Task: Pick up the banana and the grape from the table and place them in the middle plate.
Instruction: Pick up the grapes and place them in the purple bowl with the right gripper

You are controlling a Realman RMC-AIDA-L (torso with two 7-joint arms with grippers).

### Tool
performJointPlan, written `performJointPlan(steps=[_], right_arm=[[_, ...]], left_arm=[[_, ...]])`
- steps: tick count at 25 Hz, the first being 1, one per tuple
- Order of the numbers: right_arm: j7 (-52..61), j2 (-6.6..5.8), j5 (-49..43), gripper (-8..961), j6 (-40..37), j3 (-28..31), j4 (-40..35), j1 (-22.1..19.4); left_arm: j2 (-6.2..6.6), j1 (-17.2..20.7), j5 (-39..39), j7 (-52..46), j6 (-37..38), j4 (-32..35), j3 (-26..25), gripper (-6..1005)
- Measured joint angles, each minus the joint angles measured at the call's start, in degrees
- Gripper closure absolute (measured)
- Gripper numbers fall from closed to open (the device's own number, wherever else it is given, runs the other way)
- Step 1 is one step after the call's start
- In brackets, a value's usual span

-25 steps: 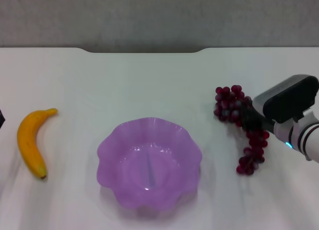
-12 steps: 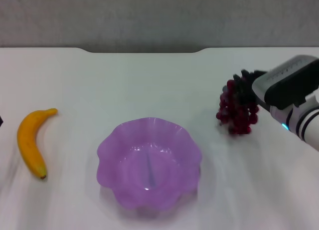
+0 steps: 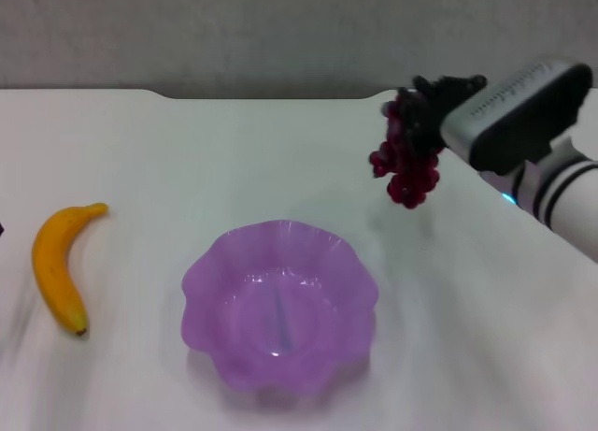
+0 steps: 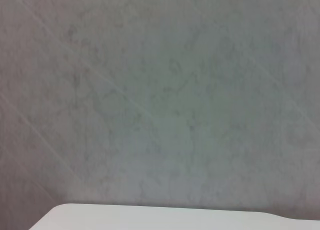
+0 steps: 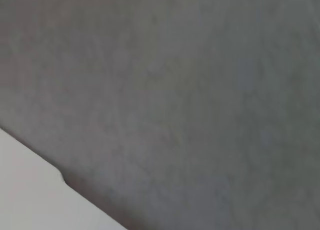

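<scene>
Grape (image 3: 405, 155) hanging from right fingers (image 3: 447, 85)

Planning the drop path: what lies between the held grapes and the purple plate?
Only bare table, per the head view; grapes hang from the right end effector.

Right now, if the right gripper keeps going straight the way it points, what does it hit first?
Probably nothing on the white table. The right gripper, shut on the dark red-purple grape bunch, points toward the robot's left near the far edge, above and beyond the purple scalloped plate. Depth unclear.
</scene>
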Motion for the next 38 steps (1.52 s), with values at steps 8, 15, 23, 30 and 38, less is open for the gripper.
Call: performJointPlan(steps=[8, 15, 23, 30, 38], right_arm=[[-3.4, 0.18, 0.0, 786, 8.4, -4.9, -9.5, 0.2], [-3.2, 0.34, 1.2, 787, 16.6, -11.4, -11.3, 2.6], [-3.0, 0.51, 2.9, 742, 15.3, -18.3, -10.0, 1.8], [-2.2, 0.66, 2.9, 661, 14.4, -18.8, -9.7, 0.6], [0.0, 0.67, 2.9, 452, 13.3, -18.6, -8.8, 0.2]], left_arm=[[0.0, -0.1, 0.0, -0.1, 0.0, 0.0, 0.1, 148], [0.0, -0.1, 0.0, -0.1, 0.0, -0.1, 0.1, 149], [0.0, -0.2, 0.0, -0.1, 0.1, -0.2, -0.1, 149], [0.0, -0.1, 0.0, -0.1, 0.1, -0.1, -0.1, 149], [0.0, -0.1, 0.0, -0.1, 0.3, 0.0, -0.3, 150]])
